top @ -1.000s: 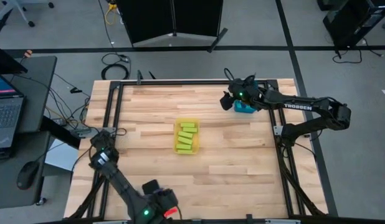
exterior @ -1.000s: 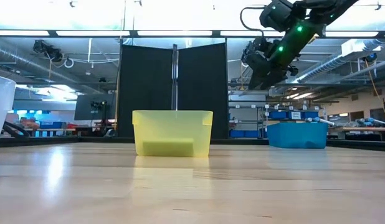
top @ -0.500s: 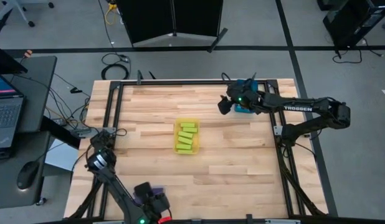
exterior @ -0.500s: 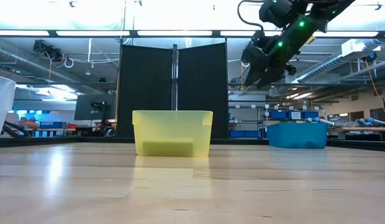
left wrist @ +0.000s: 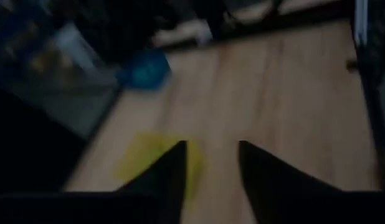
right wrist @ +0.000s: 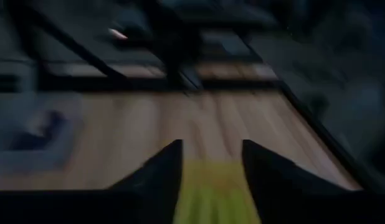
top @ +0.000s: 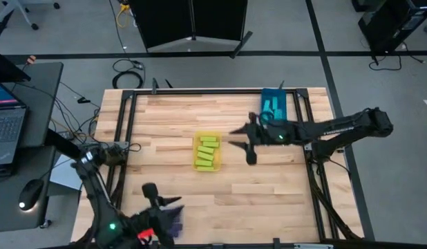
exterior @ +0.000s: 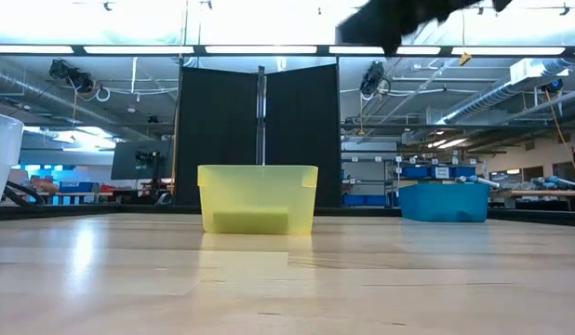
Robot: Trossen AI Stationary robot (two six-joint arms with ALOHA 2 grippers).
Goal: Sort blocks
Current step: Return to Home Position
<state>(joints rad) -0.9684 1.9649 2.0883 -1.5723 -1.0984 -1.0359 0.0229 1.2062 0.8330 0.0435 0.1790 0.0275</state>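
1. The right gripper (top: 244, 142) hangs above the table (top: 165, 124), between the yellow bin (exterior: 258, 191) and the blue bin (exterior: 444, 203); the right wrist view shows its fingers apart with nothing between them; I judge it is empty because no block is left to carry.
2. The left gripper (left wrist: 211, 149) is at the table's near left corner, just beside the purple blocks (top: 174, 220); its fingers are likewise apart and empty.
3. The yellow-green blocks (top: 207, 150) lie in the yellow bin at mid-table; the cyan blocks (top: 272, 108) lie in the blue bin at the far right edge; the purple blocks seem to lie in the clear bin (exterior: 1, 167), though its walls barely show from above; each colour is kept to its own bin, which is the point of the sort.
4. No loose block shows on the bare wood, so sorting looks finished; what remains, I judge, is folding both arms to rest; the risk there is a passing arm clipping a bin.
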